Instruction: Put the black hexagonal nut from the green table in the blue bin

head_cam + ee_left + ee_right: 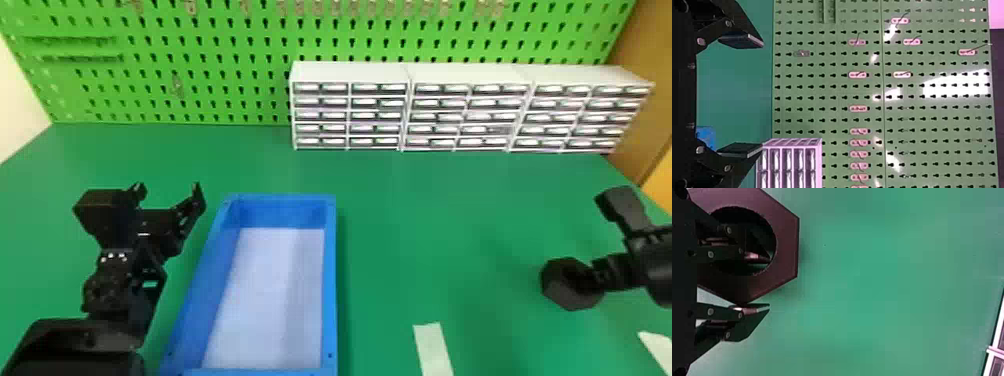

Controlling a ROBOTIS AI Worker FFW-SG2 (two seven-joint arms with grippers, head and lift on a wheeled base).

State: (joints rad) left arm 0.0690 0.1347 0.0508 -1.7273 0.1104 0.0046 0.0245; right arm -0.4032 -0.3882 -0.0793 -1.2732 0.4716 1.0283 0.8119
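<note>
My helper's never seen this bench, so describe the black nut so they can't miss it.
From the blue bin on the green table, look to the robot's right, past a pale strip, to the right pincer. The black hexagonal nut is there, one finger inside its hole, the other outside. Unlike the black arm parts beside it, it's a six-sided ring.

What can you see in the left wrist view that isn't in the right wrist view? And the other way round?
Left wrist, not right: the green pegboard full of dark holes, a bit of the blue rectangular bin and the open black left gripper.

Right wrist, not left: the black hexagonal nut with a big round hole, held by the black right gripper.

Both: the flat green table and part of the white boxy drawer unit.
</note>
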